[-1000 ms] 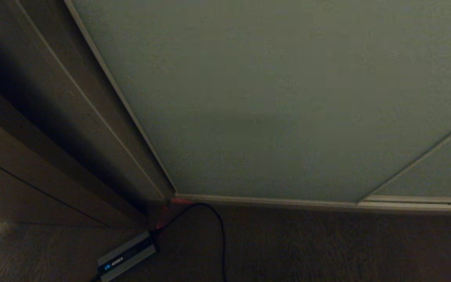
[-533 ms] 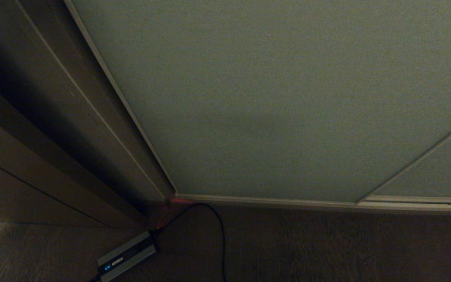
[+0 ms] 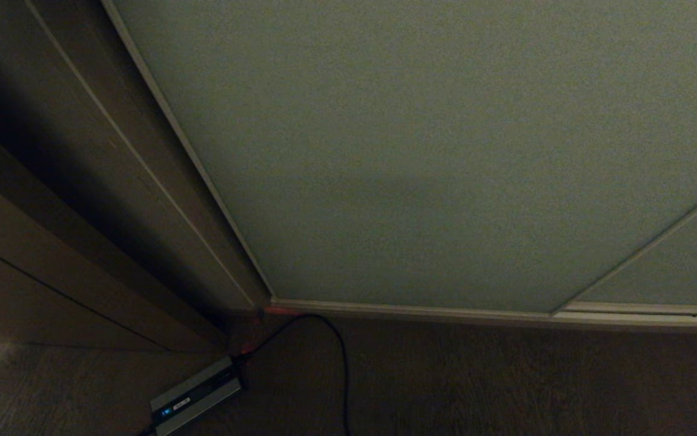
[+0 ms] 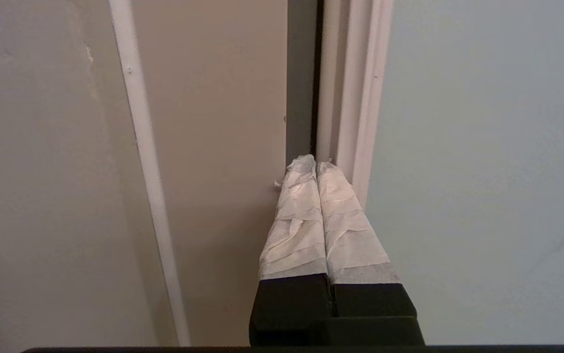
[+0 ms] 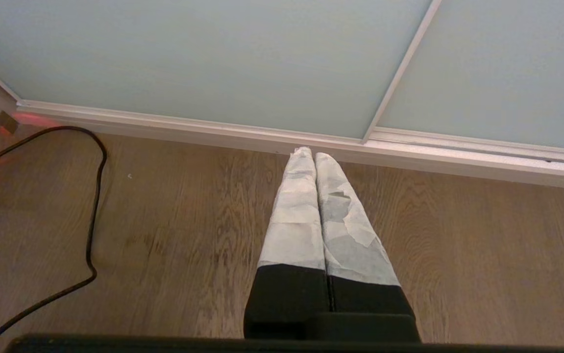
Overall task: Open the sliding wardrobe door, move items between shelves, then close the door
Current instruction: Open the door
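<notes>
Pale grey-green matte sliding wardrobe door point(image 3: 445, 151) fills my head view, fully closed; shelves and items hidden. I see my left claw point(image 4: 316, 164), pressed together, empty, at the door's beige frame edge point(image 4: 355, 98). Right claw point(image 5: 309, 153) pressed together, parked over floor. Every step remains.

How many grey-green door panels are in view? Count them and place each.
2. The sliding wardrobe door fills most of the head view, shut against the brown wooden panelling. A second panel shows at the lower right, beyond the dividing frame. More may lie outside the view.
</notes>
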{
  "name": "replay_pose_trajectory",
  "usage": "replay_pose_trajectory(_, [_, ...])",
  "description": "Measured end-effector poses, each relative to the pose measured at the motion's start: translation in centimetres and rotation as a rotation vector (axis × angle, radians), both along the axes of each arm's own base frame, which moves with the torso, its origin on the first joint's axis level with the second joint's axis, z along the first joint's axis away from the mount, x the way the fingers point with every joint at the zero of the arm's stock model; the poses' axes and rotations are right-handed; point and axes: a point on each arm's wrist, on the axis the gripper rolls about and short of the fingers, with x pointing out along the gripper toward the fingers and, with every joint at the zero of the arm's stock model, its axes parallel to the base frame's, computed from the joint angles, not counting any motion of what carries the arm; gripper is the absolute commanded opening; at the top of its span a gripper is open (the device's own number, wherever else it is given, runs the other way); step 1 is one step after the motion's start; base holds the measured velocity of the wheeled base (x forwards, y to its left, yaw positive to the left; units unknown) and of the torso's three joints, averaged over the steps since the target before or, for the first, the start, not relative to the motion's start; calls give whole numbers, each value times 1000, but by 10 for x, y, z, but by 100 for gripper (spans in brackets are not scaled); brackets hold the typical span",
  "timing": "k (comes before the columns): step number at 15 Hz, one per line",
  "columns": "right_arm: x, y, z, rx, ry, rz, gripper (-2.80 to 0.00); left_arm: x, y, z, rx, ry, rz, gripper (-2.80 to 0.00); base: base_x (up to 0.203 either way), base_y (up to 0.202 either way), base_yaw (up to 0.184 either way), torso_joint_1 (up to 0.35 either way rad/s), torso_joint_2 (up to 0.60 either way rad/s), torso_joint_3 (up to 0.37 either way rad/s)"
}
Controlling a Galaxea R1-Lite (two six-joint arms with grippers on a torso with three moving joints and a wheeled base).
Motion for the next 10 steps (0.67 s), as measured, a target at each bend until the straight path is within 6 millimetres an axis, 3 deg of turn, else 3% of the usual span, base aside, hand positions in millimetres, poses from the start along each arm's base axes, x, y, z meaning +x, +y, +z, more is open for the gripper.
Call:
replay_pose_trajectory(6, [0, 0, 0, 0, 0, 0, -280, 14, -3, -2, -6, 13, 11, -280, 0, 0, 0, 0, 0, 0])
replay_pose_trajectory(10, [0, 0, 0, 0, 0, 0, -280, 17, -15, -4, -8, 25, -23, -280, 0, 0, 0, 0, 0, 0])
